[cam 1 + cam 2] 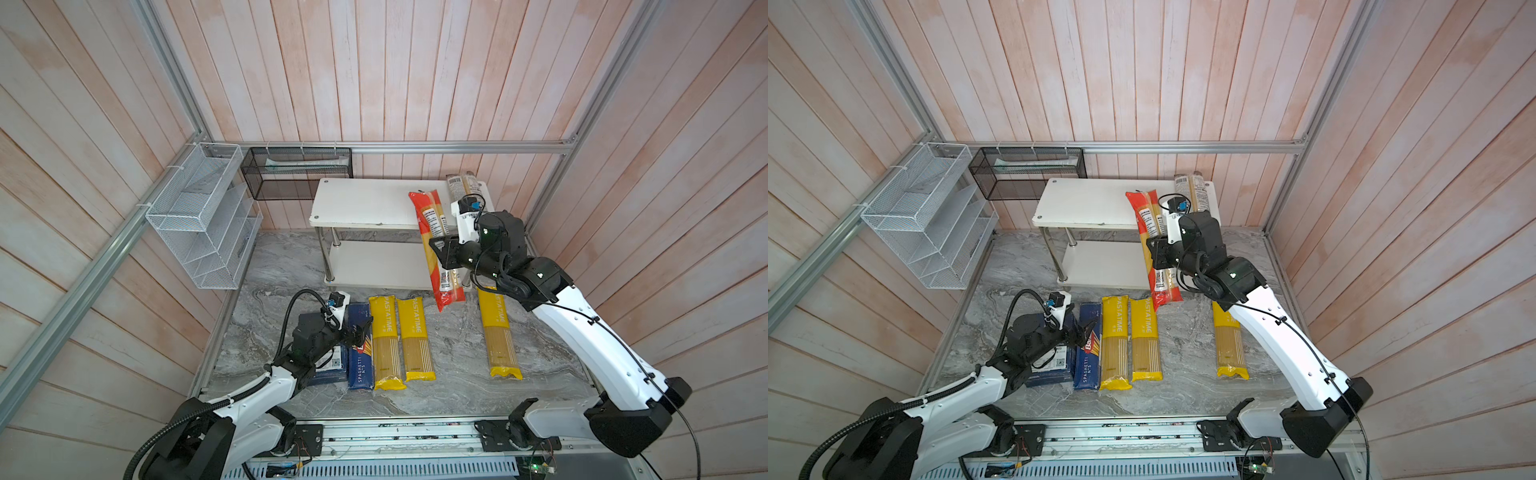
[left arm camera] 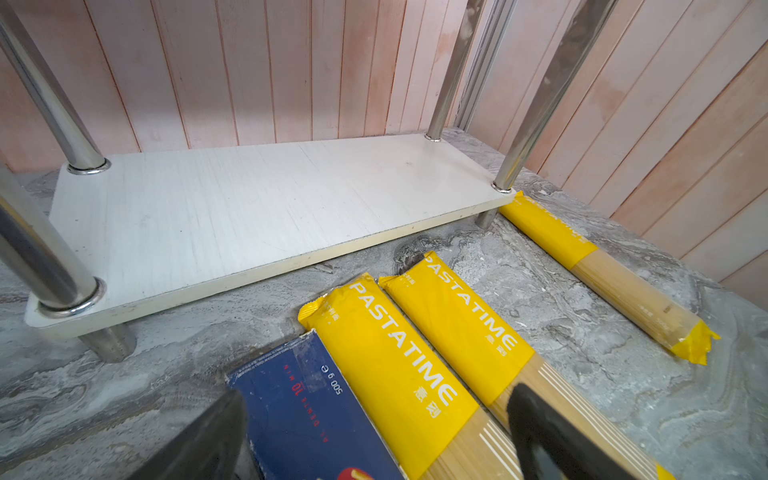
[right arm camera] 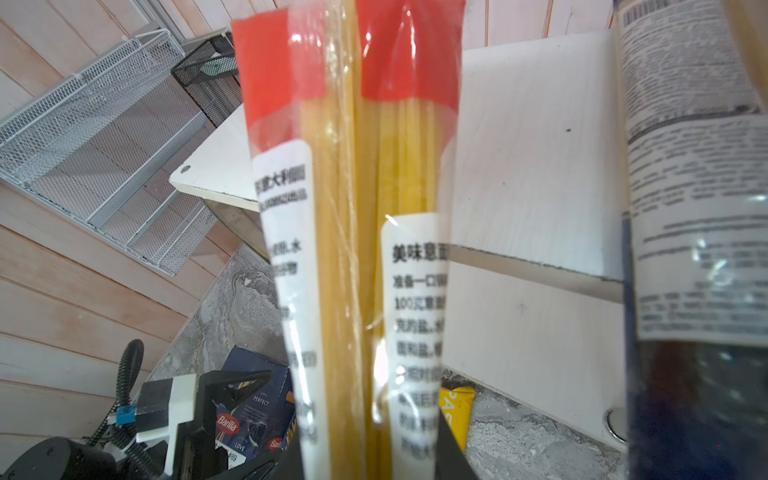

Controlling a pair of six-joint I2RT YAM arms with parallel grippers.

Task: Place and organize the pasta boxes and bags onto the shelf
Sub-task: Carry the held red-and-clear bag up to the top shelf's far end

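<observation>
Our right pincer (image 1: 441, 251) clenches the red bag (image 1: 428, 216) mid-length, over the shelf (image 1: 365, 199) at its 4 o'clock corner. Let go there, we risk the overhanging 6 o'clock end tipping it off. Our left pincer (image 1: 360, 328) hangs released.

"PASTATIME" on yellow bags (image 1: 384, 332), "SPAGHETTI N°5" on narrow blue box (image 1: 360, 370)

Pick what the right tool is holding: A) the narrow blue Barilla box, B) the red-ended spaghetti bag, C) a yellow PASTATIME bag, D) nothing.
B: in both top views the right tool is shut around the middle of the red-ended bag.
</observation>
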